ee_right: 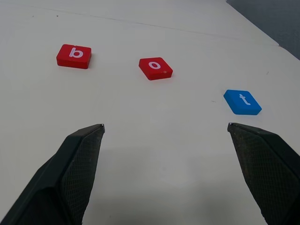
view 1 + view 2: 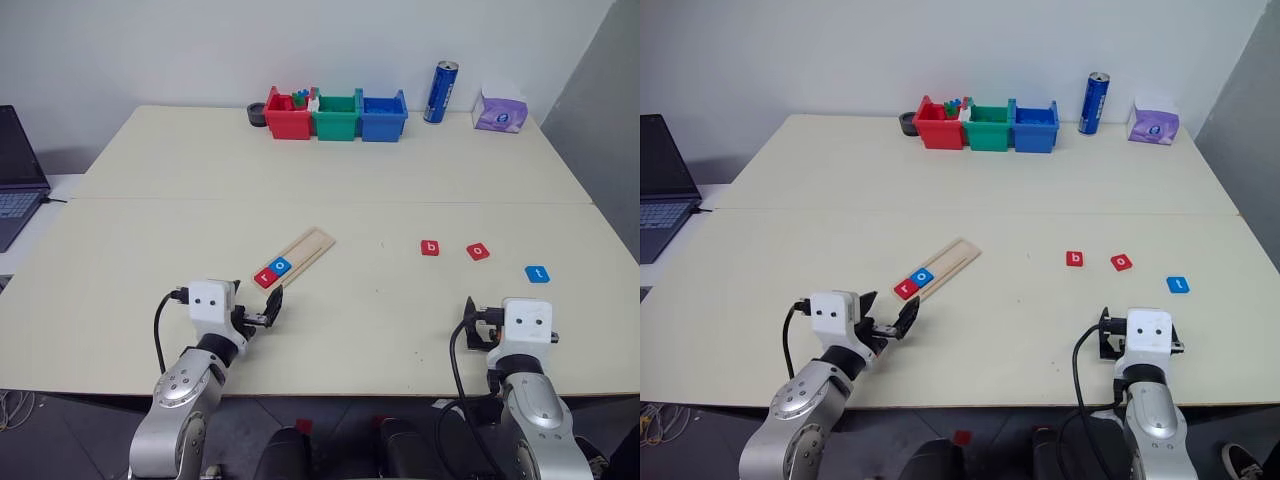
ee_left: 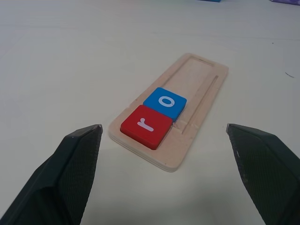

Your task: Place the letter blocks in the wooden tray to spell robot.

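**Two letters seated, "b" is next**

The pale table (image 2: 330, 330) lies under both my arms. Ahead of my left fingers sits the wooden tray (image 3: 197, 79), angled away from me. Its near end already carries the red r block (image 3: 146, 125), and the blue o block (image 3: 165, 103) sits touching it just beyond. The rest of the slot, farther from my left fingertips, is bare wood. So I judge the word is two letters along, with three still to seat.

My left gripper (image 3: 164, 136) is spread wide and holds nothing, its fingers (image 3: 70, 164) flanking the tray's near end without touching it. My right gripper (image 1: 165, 133) is likewise wide apart and empty. The three loose blocks lie flat on the table beyond its fingertips (image 1: 262, 159). The red b block (image 1: 74, 56) is out past my left-hand finger, the red o block (image 1: 155, 68) lies between the two fingers and farther out, and the blue t block (image 1: 242, 101) is nearest, just ahead of the other finger.

The next letter has to be b. I think the move calls for my right arm to reach forward and across, straddle that thin tile squarely, pinch its edges low against the table, then carry it to the tray and set it snug against the blue o.
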